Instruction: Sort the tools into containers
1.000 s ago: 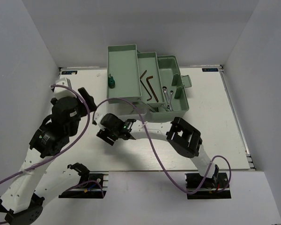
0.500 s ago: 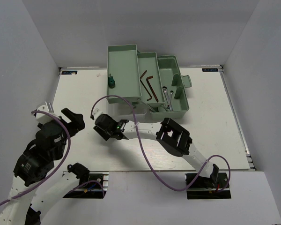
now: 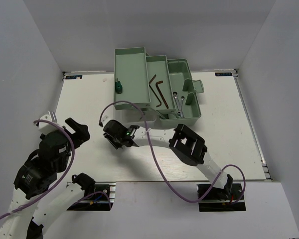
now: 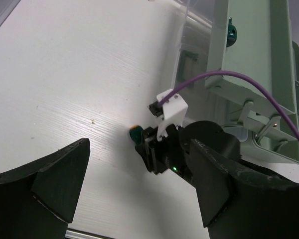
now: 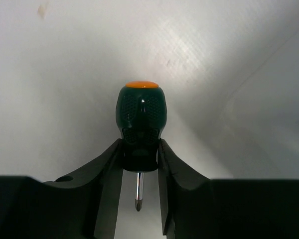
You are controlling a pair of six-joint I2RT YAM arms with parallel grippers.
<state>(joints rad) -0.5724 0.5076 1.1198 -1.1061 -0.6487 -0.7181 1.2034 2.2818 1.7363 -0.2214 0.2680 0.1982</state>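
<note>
The right gripper [image 5: 139,152] grasps the stubby green screwdriver [image 5: 140,114] by its collar, so a straight, level lift before swinging toward the toolbox [image 3: 132,74] seems wisest.

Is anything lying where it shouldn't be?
One green screwdriver is outside the toolbox, in front of it, pinched by the right gripper. The other screwdriver already sits in the leftmost tray. Nothing looks broken or spilled.

We see a white bench [image 3: 229,129]. A green toolbox [image 3: 132,69] sits open on it at the far side. A small green screwdriver [image 5: 140,122] lies on the bench near the toolbox.
</note>
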